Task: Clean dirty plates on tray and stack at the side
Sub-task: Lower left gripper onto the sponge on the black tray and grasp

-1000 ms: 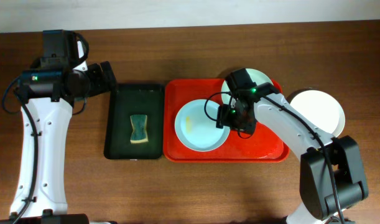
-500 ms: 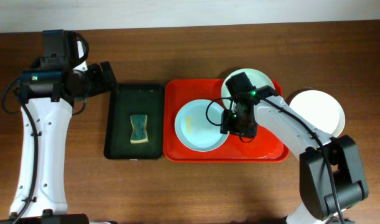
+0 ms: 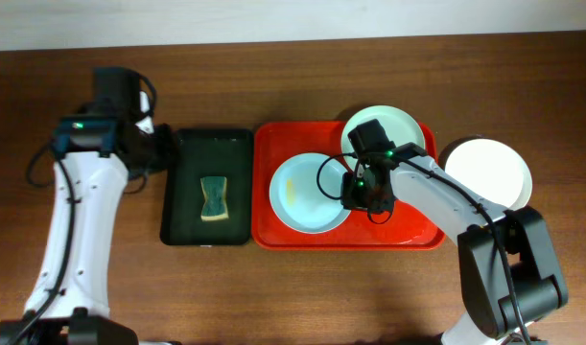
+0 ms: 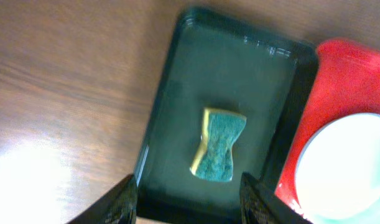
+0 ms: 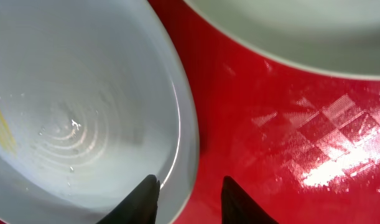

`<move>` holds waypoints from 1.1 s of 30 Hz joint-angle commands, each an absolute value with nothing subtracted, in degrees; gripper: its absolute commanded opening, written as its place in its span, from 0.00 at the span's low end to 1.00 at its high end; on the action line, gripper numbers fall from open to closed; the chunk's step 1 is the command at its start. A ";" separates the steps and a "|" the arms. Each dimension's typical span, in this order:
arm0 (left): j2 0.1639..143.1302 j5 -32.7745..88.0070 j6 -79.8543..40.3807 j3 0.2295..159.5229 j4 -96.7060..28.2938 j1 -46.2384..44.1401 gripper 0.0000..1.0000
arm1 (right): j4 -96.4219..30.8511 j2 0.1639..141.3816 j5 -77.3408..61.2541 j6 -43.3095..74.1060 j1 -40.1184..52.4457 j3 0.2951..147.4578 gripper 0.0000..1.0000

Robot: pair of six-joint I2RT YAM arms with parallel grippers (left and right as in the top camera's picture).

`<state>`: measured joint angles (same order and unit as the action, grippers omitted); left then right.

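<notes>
A pale blue plate (image 3: 307,192) with a yellowish smear lies at the left of the red tray (image 3: 417,230). A second pale plate (image 3: 393,129) lies at the tray's back right. A cream-white plate (image 3: 489,172) sits on the table to the right of the tray. My right gripper (image 3: 356,189) is open and straddles the blue plate's right rim (image 5: 188,143): one finger (image 5: 146,198) is inside the plate, the other (image 5: 238,200) is over the tray (image 5: 270,137). My left gripper (image 3: 164,149) is open and empty, above the left edge of the dark tray (image 4: 177,93).
The narrow dark green-black tray (image 3: 182,225) lies left of the red tray and holds a green and yellow sponge (image 3: 214,198), also in the left wrist view (image 4: 219,145). Bare wooden table surrounds both trays.
My left arm has swung in towards the dark tray. My right gripper has shifted slightly forward along the blue plate's right rim.
</notes>
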<state>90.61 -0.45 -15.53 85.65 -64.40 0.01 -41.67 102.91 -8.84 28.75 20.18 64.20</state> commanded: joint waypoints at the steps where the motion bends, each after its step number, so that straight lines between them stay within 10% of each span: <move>1: 91.07 -0.03 -13.52 79.83 -60.58 -1.74 0.51 | -39.44 102.69 -8.32 28.95 20.60 63.11 0.34; 5: 91.07 0.01 -13.13 77.56 -57.93 -2.02 0.31 | -37.85 102.69 -8.32 28.97 20.60 62.78 0.28; 13: 91.96 -0.10 -10.31 75.68 -55.99 -5.32 0.39 | -35.92 104.95 -8.27 29.36 20.60 62.76 0.27; 18: 92.31 -0.45 -10.04 75.68 -55.94 -5.65 0.39 | -35.48 105.82 -8.62 29.39 20.56 63.07 0.04; 33: 102.32 1.89 -7.84 75.68 -56.05 -9.02 0.39 | -37.56 105.43 -11.81 29.36 20.56 64.84 0.16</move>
<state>99.55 0.73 -8.93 76.16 -56.31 -6.85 -37.26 105.41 -11.49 29.56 20.21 63.86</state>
